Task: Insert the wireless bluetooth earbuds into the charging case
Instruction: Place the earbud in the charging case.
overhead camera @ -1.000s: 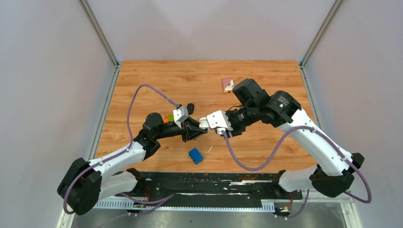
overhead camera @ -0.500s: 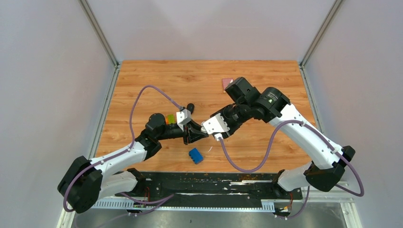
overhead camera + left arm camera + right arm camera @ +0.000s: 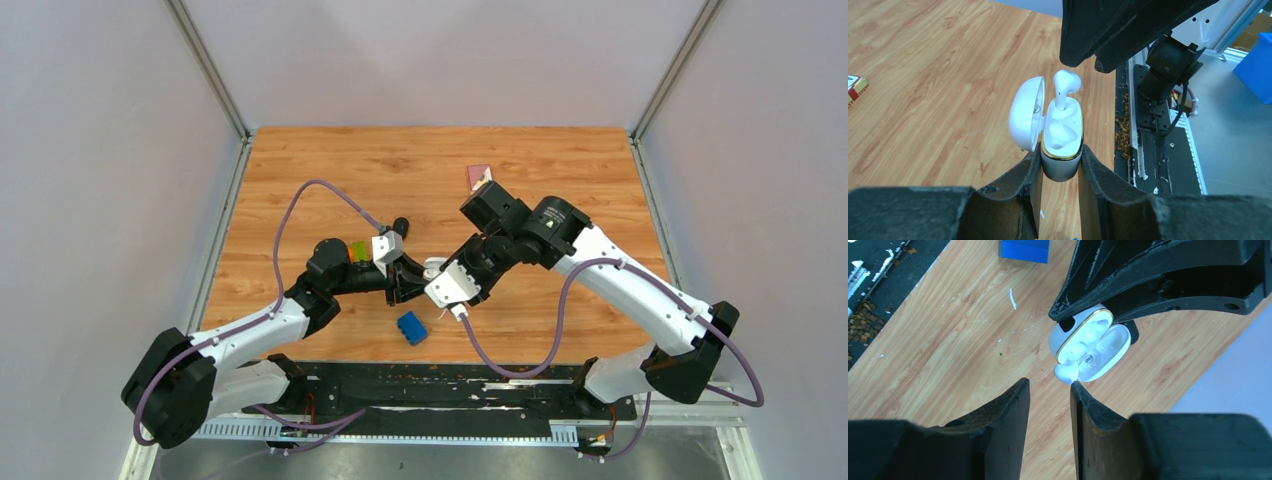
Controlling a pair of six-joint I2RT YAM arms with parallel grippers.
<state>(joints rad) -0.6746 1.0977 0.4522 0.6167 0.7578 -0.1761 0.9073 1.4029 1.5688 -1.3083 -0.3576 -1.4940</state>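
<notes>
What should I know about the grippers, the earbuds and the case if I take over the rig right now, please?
Left gripper: shut on the white charging case, lid open.
Right gripper: open, holding nothing, fingertips just short of the white earbud.
Done: that earbud's stem is in one slot, but its head stands proud of the case.
Left: press it fully home. The other slot looks empty. The remaining earbuds cannot be made out in these views.
</notes>
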